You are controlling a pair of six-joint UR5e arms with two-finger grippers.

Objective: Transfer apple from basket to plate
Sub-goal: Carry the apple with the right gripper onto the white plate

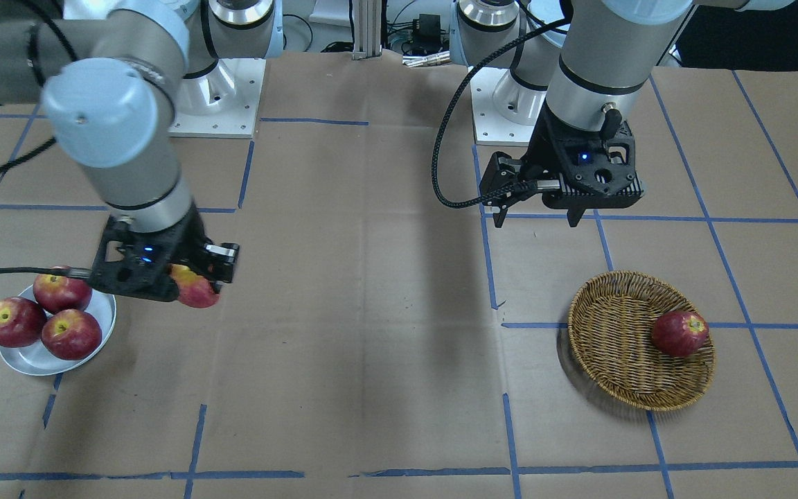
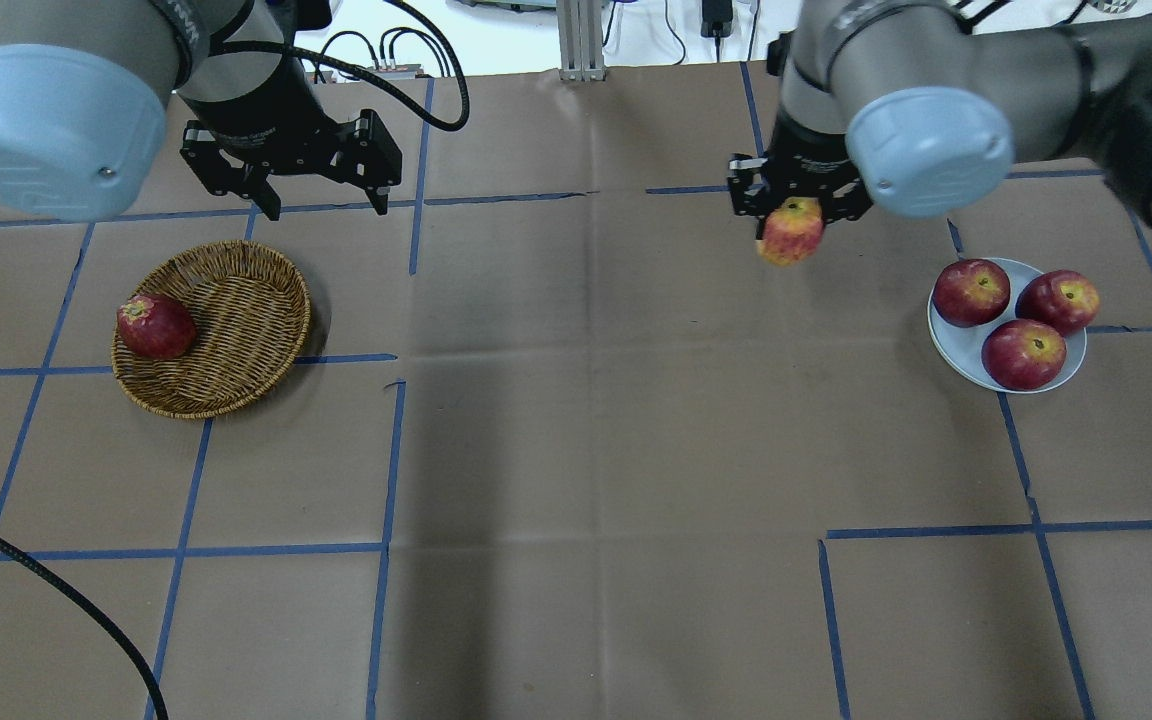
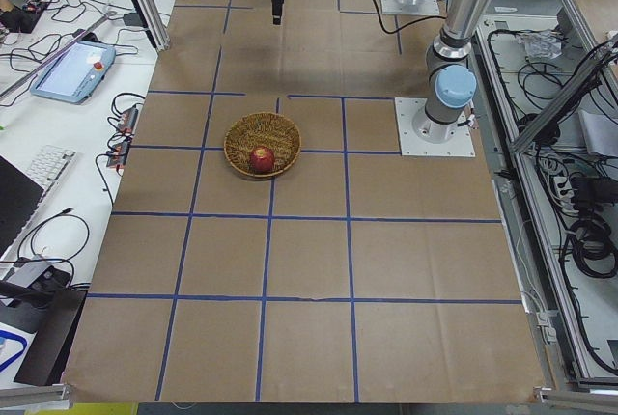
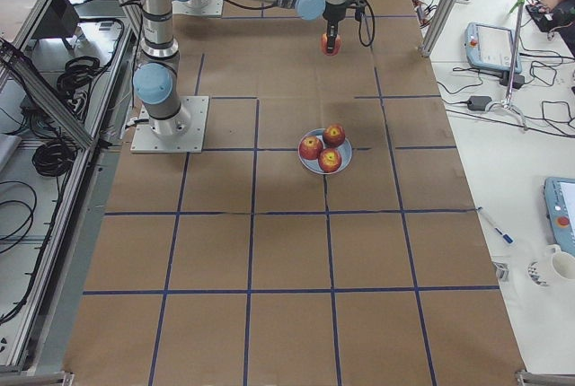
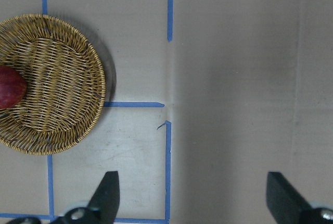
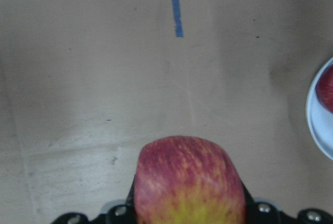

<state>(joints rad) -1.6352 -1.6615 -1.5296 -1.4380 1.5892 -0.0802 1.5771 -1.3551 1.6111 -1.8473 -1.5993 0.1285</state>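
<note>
Table (image 2: 576,450) papered brown, gridded with blue tape (image 2: 386,450); bench (image 3: 58,116) alongside, littered with teach pendant (image 3: 68,69) and keyboard (image 3: 39,166). Wicker basket (image 2: 236,330) on robot's left, lone dark apple (image 2: 155,326) inside against rim. Plate (image 2: 956,350) on robot's right, crowded by three dark red apples (image 2: 1024,353). Right tool (image 2: 798,195) clamped on streaked apple (image 2: 790,232), held in air over bare paper, near plate, not above it. Left tool (image 2: 326,200) spread wide, empty, hung beyond basket.

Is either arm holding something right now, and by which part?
The right tool holds the pink-yellow apple, pinched across its sides. The left tool is open and empty.
</note>
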